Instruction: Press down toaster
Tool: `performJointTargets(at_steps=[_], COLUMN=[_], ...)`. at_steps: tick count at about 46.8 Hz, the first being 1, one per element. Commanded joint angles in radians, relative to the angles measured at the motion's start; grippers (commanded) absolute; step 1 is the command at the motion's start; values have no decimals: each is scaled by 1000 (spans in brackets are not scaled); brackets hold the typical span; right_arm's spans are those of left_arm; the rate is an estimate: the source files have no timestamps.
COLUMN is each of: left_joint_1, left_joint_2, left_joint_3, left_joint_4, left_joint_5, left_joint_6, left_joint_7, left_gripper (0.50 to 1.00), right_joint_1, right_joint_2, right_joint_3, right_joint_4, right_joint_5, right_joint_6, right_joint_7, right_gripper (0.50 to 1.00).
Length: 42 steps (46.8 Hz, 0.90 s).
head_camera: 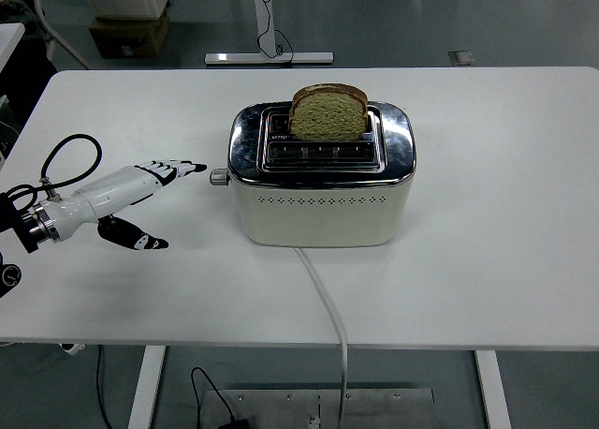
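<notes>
The left arm point(56, 215) is cut off at the left edge of the frame, so only its wrist, a looped black cable point(65, 162) and the left hand point(140, 190) show; the rest lies outside the picture. The lower part of the bread slice point(328, 111) is hidden inside the rear slot of the toaster point(321, 199). The toaster's far side is out of sight. The white power cord point(328, 307) runs off the table's near edge and disappears near the bottom of the frame. In the upper left, a white bin on a cardboard box point(131, 31) is cropped by the top edge. The small lever point(219, 176) on the toaster's left end is small but clearly visible.
</notes>
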Motion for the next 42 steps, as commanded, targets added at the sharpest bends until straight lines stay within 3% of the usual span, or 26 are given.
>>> performJointTargets(at_steps=[1, 42], left_joint_1=[0, -3], left_joint_2=[-3, -8], left_joint_3=[0, 38], left_joint_4=[0, -3], left_joint_5=[0, -3], left_joint_6=[0, -1], left_joint_7=[0, 0], left_gripper=[1000, 1000], right_joint_1=[0, 0], right_joint_2=[0, 0], right_joint_3=[0, 0], right_joint_4=[1, -1], right_joint_5=[0, 0], right_joint_6=[0, 0], right_joint_7=[0, 0], right_gripper=[998, 998])
